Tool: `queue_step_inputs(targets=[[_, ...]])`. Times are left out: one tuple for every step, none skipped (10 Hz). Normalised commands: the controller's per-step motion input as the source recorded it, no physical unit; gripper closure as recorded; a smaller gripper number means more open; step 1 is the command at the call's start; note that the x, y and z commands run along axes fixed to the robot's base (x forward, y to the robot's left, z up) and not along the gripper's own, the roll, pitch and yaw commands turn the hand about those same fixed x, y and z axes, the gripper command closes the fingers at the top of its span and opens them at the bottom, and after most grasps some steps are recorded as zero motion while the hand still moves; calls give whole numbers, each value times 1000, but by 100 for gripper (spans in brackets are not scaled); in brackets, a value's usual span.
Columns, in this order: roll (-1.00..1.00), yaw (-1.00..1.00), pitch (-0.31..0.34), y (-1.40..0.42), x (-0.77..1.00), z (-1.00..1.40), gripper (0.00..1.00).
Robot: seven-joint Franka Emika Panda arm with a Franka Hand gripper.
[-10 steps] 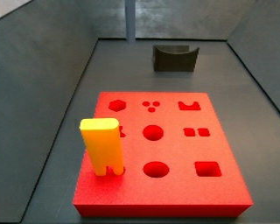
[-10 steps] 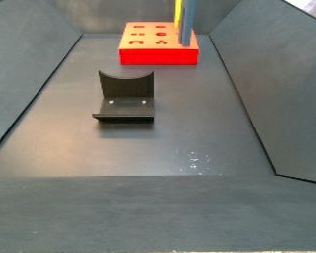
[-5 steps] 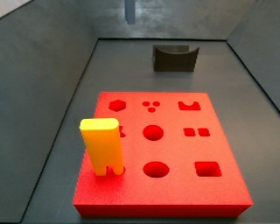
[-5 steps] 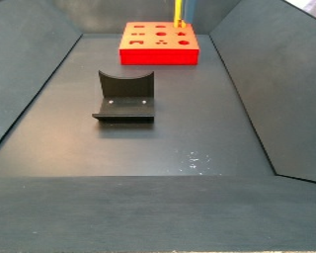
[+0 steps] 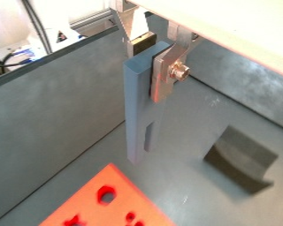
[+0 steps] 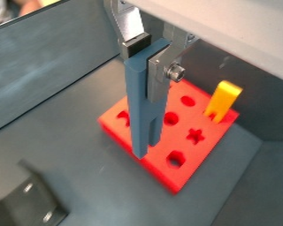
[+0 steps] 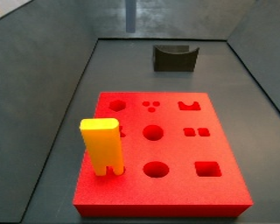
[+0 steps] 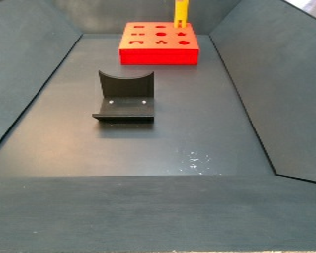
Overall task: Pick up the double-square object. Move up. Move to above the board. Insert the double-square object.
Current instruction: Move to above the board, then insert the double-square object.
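In both wrist views my gripper is shut on the upper end of the double-square object, a long grey-blue bar that hangs straight down with its forked end lowest. In a side view only the bar's lower tip shows at the top edge, high above the floor near the back wall. The red board lies flat, apart from the bar. The gripper itself is out of both side views.
A yellow block stands upright in the board near one edge. A squat dark grey holder sits on the floor beyond the board. Grey sloping walls enclose the floor.
The bar has risen: its lower end climbed towards the top edge in one side view and left the other side view, where only the yellow block still shows.
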Motion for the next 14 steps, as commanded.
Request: queue_step_inputs(targets=[[-30,-84,170,-861,210,189,100],[-8,-36,133,-418,131,96,100],[-3,-8,109,-247,91,67,100],[0,-1000,-51,0,0,-537,100],[0,-1000,-43,0,0,-540,100],[0,-1000,-47,0,0,-537,100],[0,-1000,-90,0,14,-480,100],[-84,-877,-119,0,197,-283,100],[-64,-663,-73,-194,346,-289,100],[-66,-469,-37,-243,569,-283,100],[-50,-331,-7,-323,700,-277,100],[-34,-311,0,-357,706,-289,100],[-1,-354,0,-389,649,-320,100],[0,-357,0,-394,634,-334,100]])
